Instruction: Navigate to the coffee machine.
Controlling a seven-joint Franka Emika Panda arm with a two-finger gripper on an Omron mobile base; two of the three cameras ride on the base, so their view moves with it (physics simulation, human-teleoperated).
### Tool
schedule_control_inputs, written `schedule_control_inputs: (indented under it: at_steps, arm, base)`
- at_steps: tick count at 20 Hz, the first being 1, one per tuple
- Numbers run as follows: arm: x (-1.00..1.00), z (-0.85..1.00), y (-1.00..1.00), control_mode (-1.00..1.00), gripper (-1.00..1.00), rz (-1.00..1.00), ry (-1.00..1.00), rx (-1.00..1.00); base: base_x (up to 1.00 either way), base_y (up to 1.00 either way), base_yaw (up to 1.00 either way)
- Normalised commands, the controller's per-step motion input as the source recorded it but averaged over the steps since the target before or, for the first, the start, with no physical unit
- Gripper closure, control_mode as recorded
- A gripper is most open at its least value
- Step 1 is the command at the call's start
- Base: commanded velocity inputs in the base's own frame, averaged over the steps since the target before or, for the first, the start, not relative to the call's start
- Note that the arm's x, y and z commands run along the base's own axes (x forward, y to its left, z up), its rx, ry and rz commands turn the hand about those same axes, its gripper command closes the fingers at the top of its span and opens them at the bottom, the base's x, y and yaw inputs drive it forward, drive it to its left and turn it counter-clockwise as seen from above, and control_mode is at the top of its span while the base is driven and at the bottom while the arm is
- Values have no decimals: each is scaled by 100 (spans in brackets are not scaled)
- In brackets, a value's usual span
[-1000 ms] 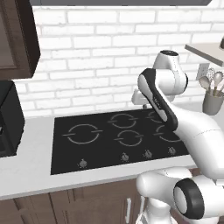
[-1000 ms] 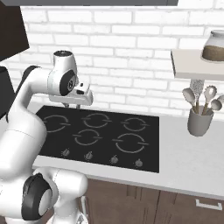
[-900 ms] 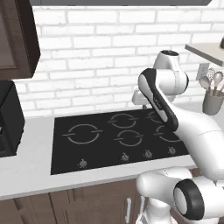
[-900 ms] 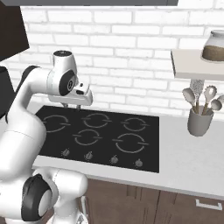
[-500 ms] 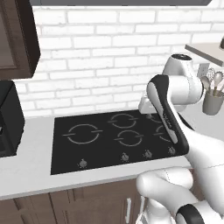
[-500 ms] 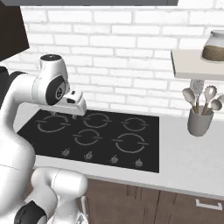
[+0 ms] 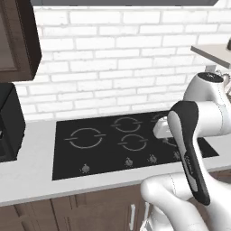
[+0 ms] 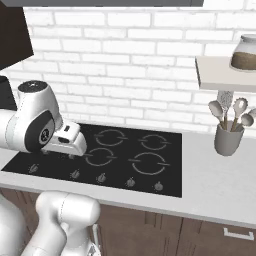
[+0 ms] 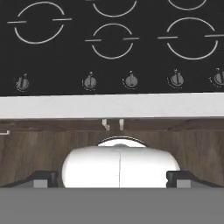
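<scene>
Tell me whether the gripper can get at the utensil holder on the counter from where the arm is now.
Probably not yet: the utensil holder stands right of the cooktop, while the gripper hangs in front of the counter, above the robot's base. Nothing blocks the path.

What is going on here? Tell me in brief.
Nothing is being handled. The robot's base faces the black cooktop set in the white counter. Its arm is folded back above its own base, with the gripper open and empty, looking down at the row of knobs. A grey utensil holder stands to the right of the cooktop. The job is to drive to the coffee machine.
</scene>
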Motion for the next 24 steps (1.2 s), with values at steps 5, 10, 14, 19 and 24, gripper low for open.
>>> schedule_control_inputs:
  at_steps: [5,10,14,19,24]
  arm:
    - [-6,0,0,100,-100,0,0,0]
    - [0,0,0,100,-100,0,0,0]
    - [0,0,0,100,-100,0,0,0]
    - [0,0,0,100,-100,0,0,0]
    - [0,0,0,100,-100,0,0,0]
  base:
    - [-3,0,0]
    - [-65,-16,-27]
    - [-59,-16,-75]
    - [-37,-2,-89]
    - [-24,-1,-85]
